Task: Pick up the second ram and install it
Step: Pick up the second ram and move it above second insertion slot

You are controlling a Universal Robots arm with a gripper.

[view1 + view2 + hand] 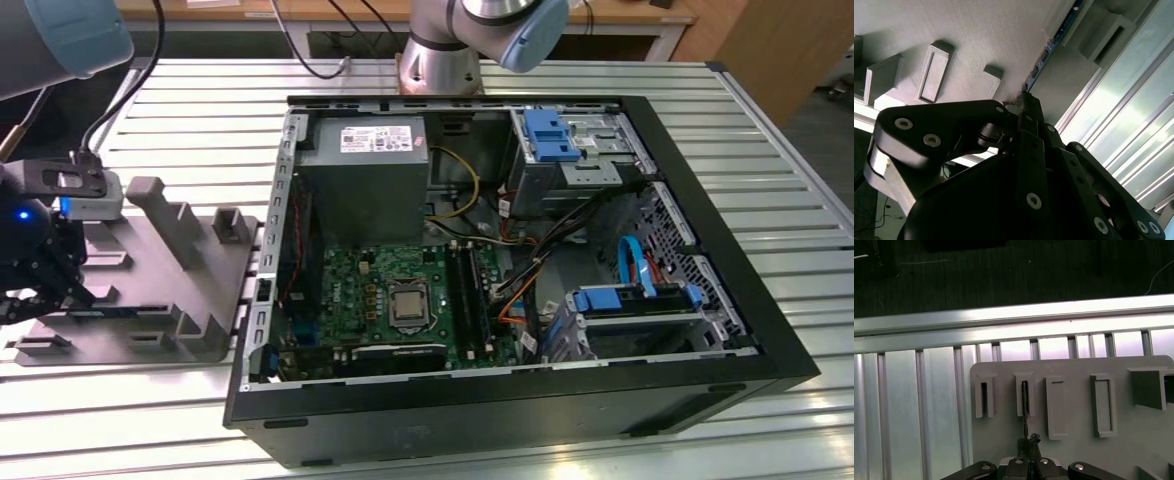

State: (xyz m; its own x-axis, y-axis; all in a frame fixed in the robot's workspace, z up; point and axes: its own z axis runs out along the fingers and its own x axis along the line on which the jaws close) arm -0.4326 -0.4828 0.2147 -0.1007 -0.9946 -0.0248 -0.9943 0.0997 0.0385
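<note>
- Fingers [1029, 150], black and jointed, clamp together on one end of the ram [1025, 420].
- Ram: thin, flat, blue-green board, standing on edge in a narrow slot of the grey tray [1134, 440].
- Tray lies on the slatted aluminium desk [904, 405].

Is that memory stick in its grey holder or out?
In: the second ram stands edgewise in a slot of the grey tray, gripper closed on it.

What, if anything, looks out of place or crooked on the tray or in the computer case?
Nothing stands out. The second ram sits on edge, in line with its slot in the grey fixture tray, with the gripper closed on it. The open computer case shows nothing spilled or broken.
</note>
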